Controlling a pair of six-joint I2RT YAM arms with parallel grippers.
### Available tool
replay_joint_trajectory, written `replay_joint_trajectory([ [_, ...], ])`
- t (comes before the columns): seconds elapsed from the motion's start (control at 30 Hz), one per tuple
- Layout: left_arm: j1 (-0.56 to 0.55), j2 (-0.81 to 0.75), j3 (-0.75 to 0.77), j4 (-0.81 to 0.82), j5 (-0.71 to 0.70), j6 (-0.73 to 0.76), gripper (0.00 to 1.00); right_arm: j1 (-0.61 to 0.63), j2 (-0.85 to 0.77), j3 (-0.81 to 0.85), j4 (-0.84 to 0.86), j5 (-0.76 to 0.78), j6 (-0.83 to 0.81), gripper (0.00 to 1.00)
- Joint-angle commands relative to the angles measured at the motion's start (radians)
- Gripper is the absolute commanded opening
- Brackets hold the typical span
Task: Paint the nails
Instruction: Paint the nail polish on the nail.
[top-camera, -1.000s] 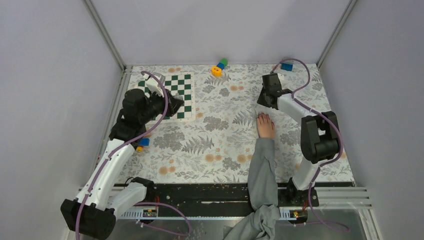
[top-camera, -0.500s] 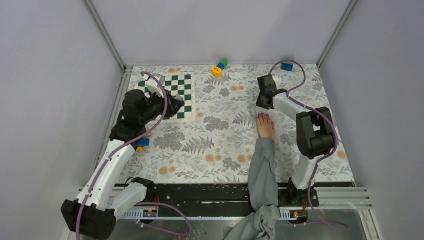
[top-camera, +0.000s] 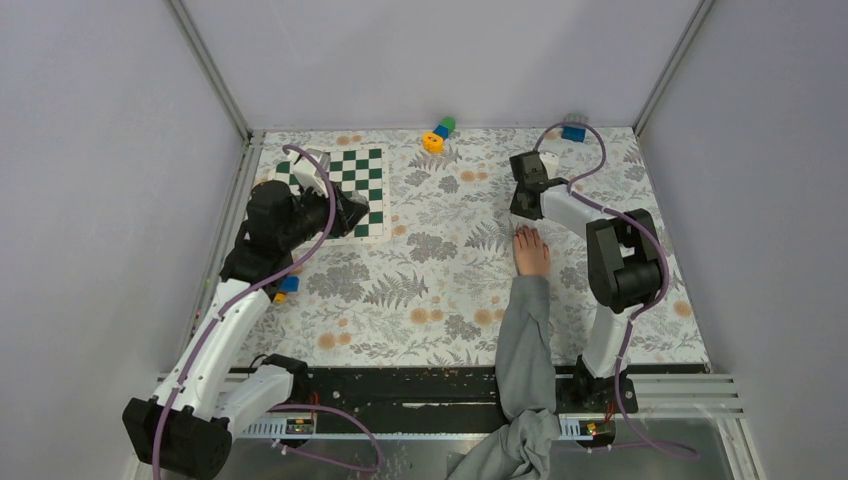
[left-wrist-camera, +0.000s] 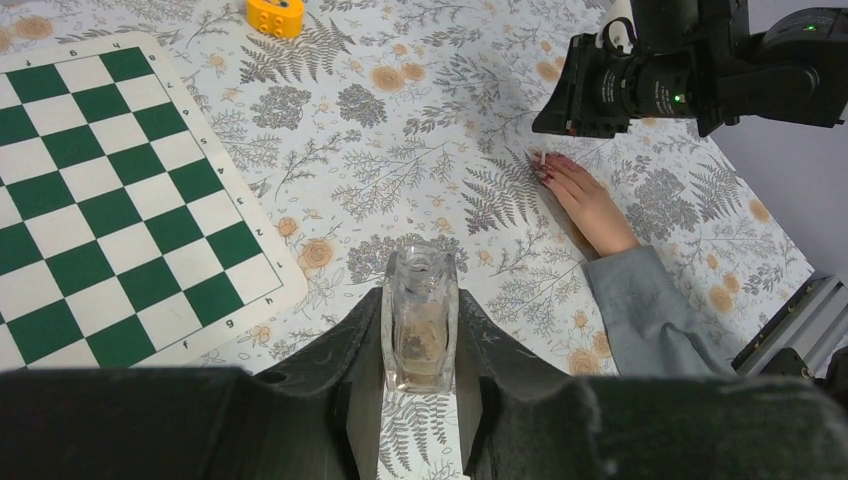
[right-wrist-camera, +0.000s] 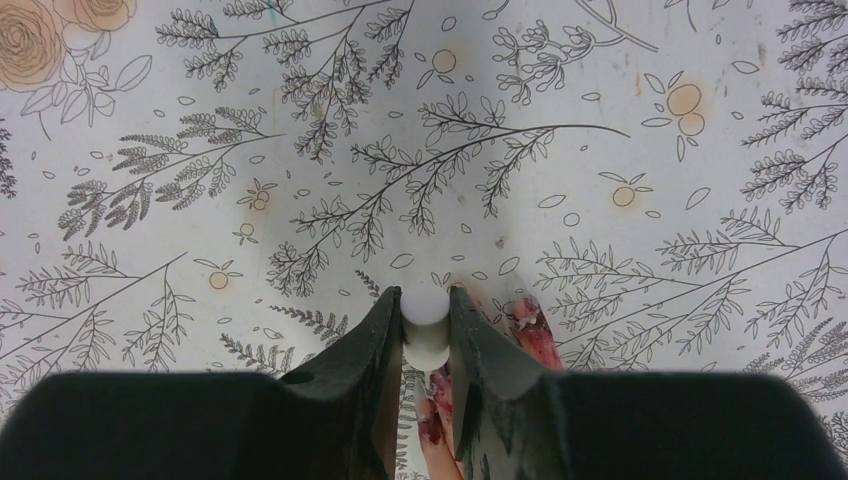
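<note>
A bare hand (top-camera: 531, 254) with a grey sleeve (top-camera: 525, 340) lies flat on the floral cloth, fingers pointing away from the arm bases. Its dark-reddish nails (right-wrist-camera: 537, 340) show smeared polish; they also show in the left wrist view (left-wrist-camera: 545, 172). My right gripper (right-wrist-camera: 425, 305) is shut on a white brush cap (right-wrist-camera: 425, 322) directly above the fingertips; in the top view it (top-camera: 519, 208) stands at the fingertips. My left gripper (left-wrist-camera: 420, 300) is shut on a clear glass polish bottle (left-wrist-camera: 420, 325), held upright over the cloth beside the chessboard (top-camera: 349, 213).
A green-and-white chessboard mat (top-camera: 350, 180) lies at the back left. A yellow, blue and green toy (top-camera: 437, 133) and a blue block (top-camera: 573, 132) sit by the back wall. A small blue-orange piece (top-camera: 287, 285) lies under the left arm.
My right arm has moved down a little, bringing the cap closer to the fingertips. The hand and my left arm have not moved.
</note>
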Motion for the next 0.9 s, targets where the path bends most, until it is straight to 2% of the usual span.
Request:
replay_joint_trajectory([
  [0.0,0.004,-0.018,-0.004,0.062,0.024,-0.015,0.00,0.013,0.008,0.048,0.000,0.053,0.015,0.00],
  [0.33,0.005,-0.020,0.004,0.052,0.017,-0.008,0.00,0.012,0.061,0.086,-0.064,0.045,0.031,0.00],
  [0.87,0.006,-0.020,0.038,0.025,-0.003,0.004,0.00,0.020,0.077,0.107,-0.100,0.117,0.011,0.00],
])
